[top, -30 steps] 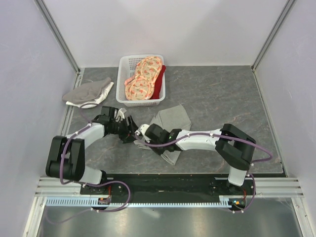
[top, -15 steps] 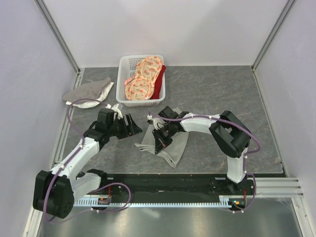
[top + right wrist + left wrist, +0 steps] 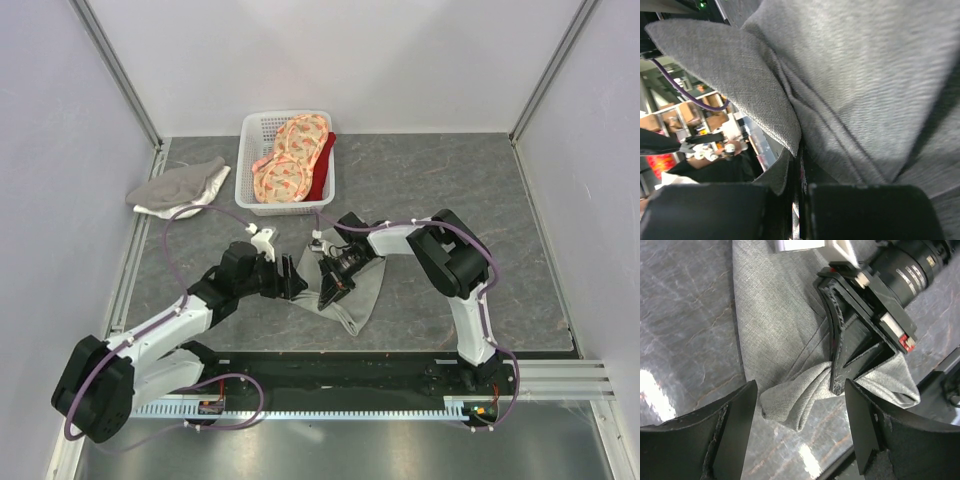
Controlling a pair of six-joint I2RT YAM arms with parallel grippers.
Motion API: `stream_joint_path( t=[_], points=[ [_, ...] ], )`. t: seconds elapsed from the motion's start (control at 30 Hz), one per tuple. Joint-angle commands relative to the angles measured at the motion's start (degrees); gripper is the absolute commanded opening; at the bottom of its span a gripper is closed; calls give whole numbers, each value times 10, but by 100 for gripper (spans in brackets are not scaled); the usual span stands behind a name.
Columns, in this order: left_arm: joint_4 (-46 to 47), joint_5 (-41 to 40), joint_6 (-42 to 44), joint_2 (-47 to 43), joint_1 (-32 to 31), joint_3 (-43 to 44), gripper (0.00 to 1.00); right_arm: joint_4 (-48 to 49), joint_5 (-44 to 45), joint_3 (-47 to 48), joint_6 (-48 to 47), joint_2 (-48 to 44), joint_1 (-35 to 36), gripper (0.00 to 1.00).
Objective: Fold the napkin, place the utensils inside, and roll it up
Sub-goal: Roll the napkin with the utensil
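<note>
The left wrist view shows the right gripper point(image 3: 838, 382) clamped on a raised fold of the napkin point(image 3: 775, 325). The cloth's bunched corner sits between the spread, empty fingers of the left gripper point(image 3: 799, 395). From above, the napkin lies front and middle on the counter point(image 3: 450, 180), its near corner close to the front edge, with bare stone to its right. Half a second ago the left gripper stood farther back; it has now closed in on the cloth's left edge.
</note>
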Motion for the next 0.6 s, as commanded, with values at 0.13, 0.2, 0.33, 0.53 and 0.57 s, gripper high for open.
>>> stream_joint_path(
  t=[0.13, 0.2, 0.33, 0.53, 0.57],
  points=[
    [173, -5, 69, -1, -21, -68, 78, 14, -73, 31, -3, 40, -22, 0],
    [184, -2, 76, 3, -27, -79, 78, 15, -79, 33, -3, 48, -27, 0],
    [194, 5, 80, 16, -33, -77, 77, 20, -90, 35, 4, 58, -33, 0],
    [187, 5, 89, 31, -43, -73, 75, 35, -98, 35, 20, 67, -39, 0],
    [183, 4, 90, 41, -45, -66, 74, 36, -98, 35, 22, 67, -41, 0]
  ],
)
